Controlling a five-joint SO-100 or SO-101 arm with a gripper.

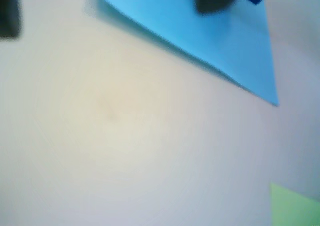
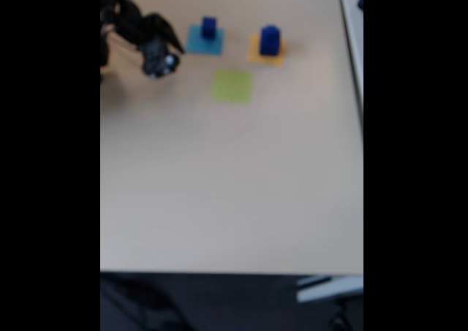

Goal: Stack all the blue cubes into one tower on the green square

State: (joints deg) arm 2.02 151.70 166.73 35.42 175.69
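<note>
Near the table's [image 2: 219, 185] far edge, two blue cubes [image 2: 209, 28] are waiting on separate squares, the green square [image 2: 232, 85] lying bare; the gripper [image 2: 174, 47] is partly open.

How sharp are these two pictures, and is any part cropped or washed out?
Wrist view: slightly soft, the light-blue square and green square showing clear edges, the table washed pale. Fixed view: soft focus, black bars down both sides, yet both blue cubes are readable; the gripper is a dark smear, jaws unreadable.
</note>
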